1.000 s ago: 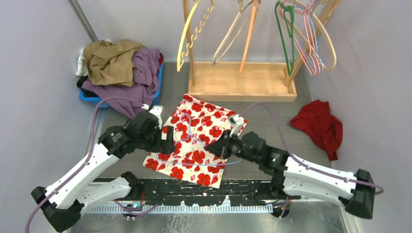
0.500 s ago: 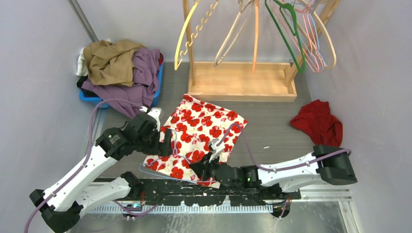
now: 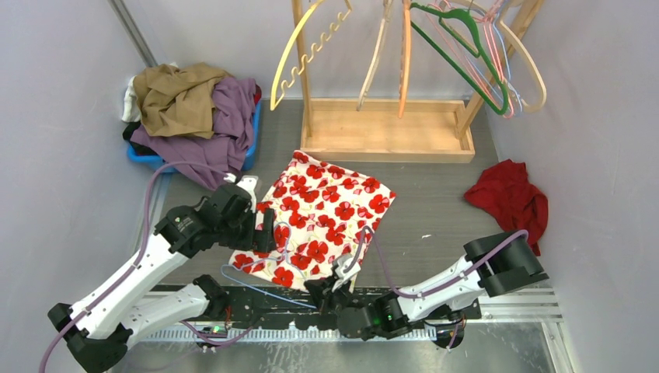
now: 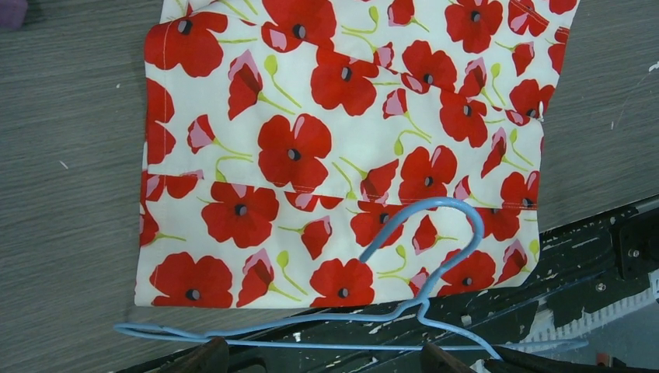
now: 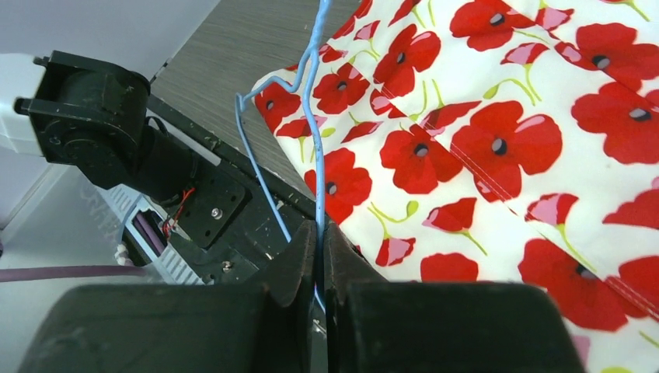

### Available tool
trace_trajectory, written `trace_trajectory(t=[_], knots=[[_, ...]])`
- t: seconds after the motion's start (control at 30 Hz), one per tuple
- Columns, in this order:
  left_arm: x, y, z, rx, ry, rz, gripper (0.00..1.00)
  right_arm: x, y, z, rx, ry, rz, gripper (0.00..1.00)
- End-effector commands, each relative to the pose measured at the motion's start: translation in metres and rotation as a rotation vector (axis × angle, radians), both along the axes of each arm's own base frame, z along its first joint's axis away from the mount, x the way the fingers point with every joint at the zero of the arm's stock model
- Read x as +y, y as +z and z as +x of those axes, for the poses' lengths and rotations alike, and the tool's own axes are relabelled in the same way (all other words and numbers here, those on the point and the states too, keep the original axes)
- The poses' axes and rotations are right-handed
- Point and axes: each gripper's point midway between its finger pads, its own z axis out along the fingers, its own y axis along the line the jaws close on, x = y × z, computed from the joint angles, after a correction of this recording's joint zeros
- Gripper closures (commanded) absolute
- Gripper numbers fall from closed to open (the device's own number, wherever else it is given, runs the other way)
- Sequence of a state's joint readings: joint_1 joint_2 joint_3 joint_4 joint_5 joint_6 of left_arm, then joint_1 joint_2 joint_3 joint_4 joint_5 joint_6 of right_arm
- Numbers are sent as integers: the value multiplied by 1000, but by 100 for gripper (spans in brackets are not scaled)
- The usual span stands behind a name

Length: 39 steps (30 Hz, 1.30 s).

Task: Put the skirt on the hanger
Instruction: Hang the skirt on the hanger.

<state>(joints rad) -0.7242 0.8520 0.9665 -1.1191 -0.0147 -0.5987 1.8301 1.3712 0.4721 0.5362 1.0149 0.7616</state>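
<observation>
Found jaws of right gripper [image 5: 320, 233] clamped on blue hanger [image 5: 311, 124] wire, near edge of table [image 3: 435, 210]. Found jaws of left gripper [image 4: 322, 361] apart beside hanger's bar. Logged skirt [image 3: 326, 210] flat mid-table, hook overlapping its near hem.

right end effector [image 5: 320, 233] clamped on blue wire hanger [image 5: 313, 155], poppy-print skirt [image 5: 497, 140] flat beneath, grey table [image 5: 225, 47] beyond

Left arm [image 3: 148, 264]: up from the near-left corner toward table centre, elbow raised. Left gripper [image 3: 268, 231] faces down, fingers [image 4: 206, 359] spread wide. Right arm [image 3: 458, 280]: folded low along the near edge, reaching left. Right gripper [image 5: 321, 233] pinched tight on the blue hanger [image 4: 447, 201] wire.
</observation>
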Motion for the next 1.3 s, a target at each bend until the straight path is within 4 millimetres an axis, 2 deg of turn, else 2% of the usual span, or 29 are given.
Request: trace_trajectory(t=[0.0, 0.23, 0.43, 0.67, 1.03, 1.13, 1.27], knots=[[-6, 4, 1, -9, 7, -48, 12, -13, 22, 7, -18, -180, 101, 99], [-6, 6, 1, -15, 13, -53, 16, -23, 21, 11, -55, -258, 85, 99], [-4, 6, -1, -15, 14, -54, 16, -11, 15, 7, -61, -251, 63, 99], [-4, 8, -3, -16, 14, -63, 16, 14, 20, -9, -58, -152, 70, 99], [-2, 8, -5, -17, 17, -66, 16, 24, 13, -16, -32, -120, 67, 99], [-3, 7, -5, -15, 16, -68, 16, 22, 9, -13, -40, -150, 45, 99], [-3, 7, -5, -15, 17, -73, 16, 6, 9, -1, -60, -257, 10, 99]])
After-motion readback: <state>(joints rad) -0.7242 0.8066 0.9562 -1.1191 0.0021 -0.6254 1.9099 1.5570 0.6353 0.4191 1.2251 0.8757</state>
